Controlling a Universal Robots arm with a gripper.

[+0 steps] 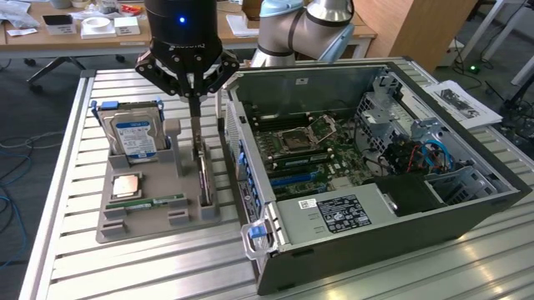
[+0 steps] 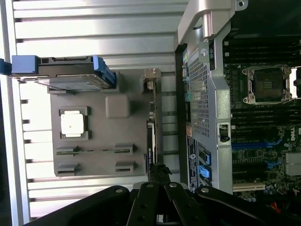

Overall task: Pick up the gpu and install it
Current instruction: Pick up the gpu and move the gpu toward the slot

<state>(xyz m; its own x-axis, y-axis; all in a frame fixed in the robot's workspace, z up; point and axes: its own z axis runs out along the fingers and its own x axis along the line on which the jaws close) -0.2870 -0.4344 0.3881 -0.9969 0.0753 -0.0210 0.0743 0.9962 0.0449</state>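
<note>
Slatted metal bench (image 1: 125,269), seen from its near edge. On the side at the exterior view's right lies an open computer case (image 1: 334,215), its motherboard (image 1: 309,150) exposed. Just beside it, toward the exterior view's left, sits a grey holder (image 1: 159,215) carrying, from near to far, a green memory stick (image 1: 150,204), a square processor (image 1: 126,185) and an upright hard drive (image 1: 134,134) with a blue-white label. The gpu (image 1: 202,175) stands on edge in the holder's slot nearest the case, running from the near side toward the far side. The pincer (image 1: 194,95) hangs over the card's near end, fingers drawn close together and pinching its top edge. Behind it, at the bench's far edge, is the arm (image 1: 301,31).
</note>
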